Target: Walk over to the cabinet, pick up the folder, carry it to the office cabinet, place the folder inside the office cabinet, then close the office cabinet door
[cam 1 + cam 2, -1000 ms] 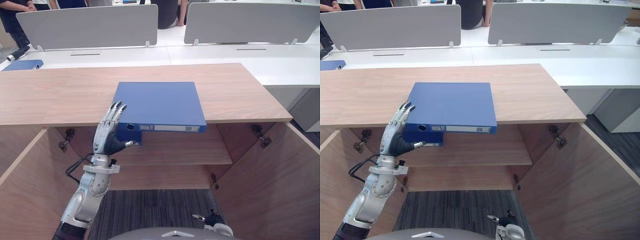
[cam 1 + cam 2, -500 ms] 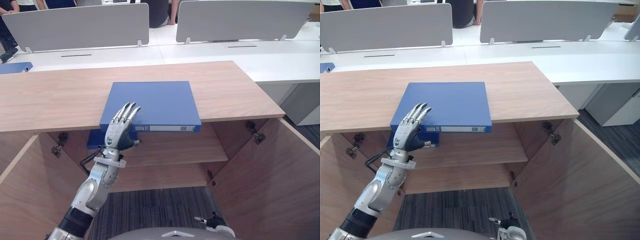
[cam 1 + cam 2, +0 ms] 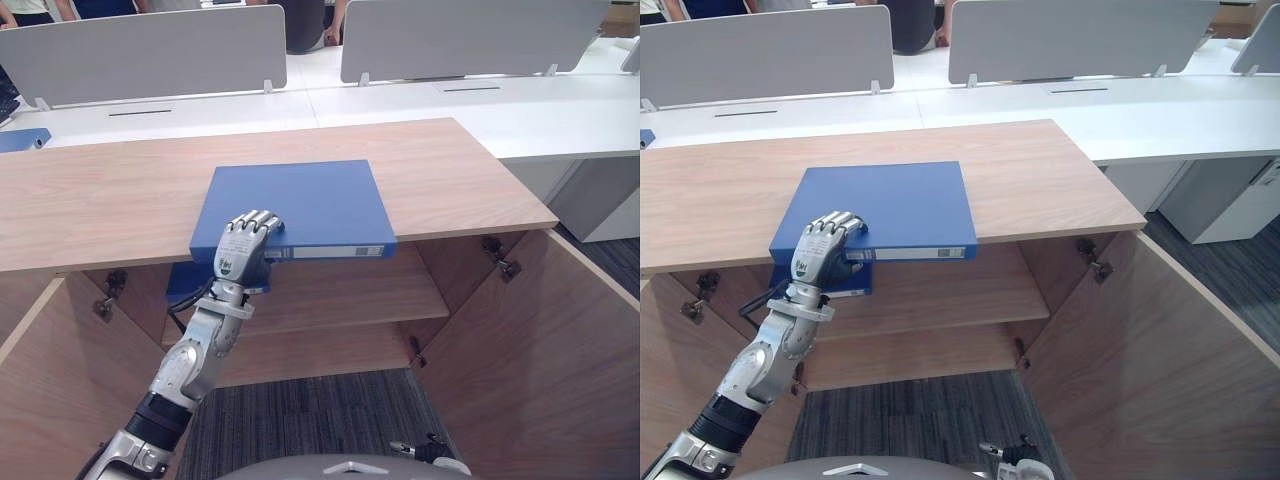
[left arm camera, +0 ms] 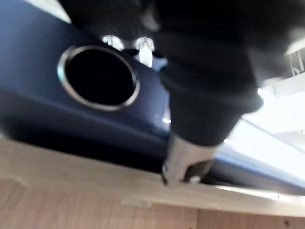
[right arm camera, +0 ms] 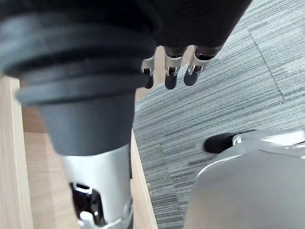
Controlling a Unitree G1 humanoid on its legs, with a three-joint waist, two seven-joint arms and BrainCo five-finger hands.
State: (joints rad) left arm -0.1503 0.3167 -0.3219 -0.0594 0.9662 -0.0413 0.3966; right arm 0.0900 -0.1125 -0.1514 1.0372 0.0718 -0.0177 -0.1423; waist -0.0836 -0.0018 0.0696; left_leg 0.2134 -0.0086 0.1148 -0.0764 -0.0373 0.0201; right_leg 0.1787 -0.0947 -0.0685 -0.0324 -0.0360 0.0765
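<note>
Left hand [image 3: 247, 243] gripped the near spine edge of the blue lever-arch folder [image 3: 300, 205], fingers curled over its cover. The folder lay flat on the top surface of the light wooden cabinet [image 3: 450, 180], overhanging its front edge. Right hand [image 5: 172, 71] hung low above the grey carpet [image 5: 228, 95], fingers relaxed.

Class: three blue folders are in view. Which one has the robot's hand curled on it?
The folder lying flat on the cabinet top: the left hand grips its front edge. The others lie on the shelf beneath and on the white desk.
</note>
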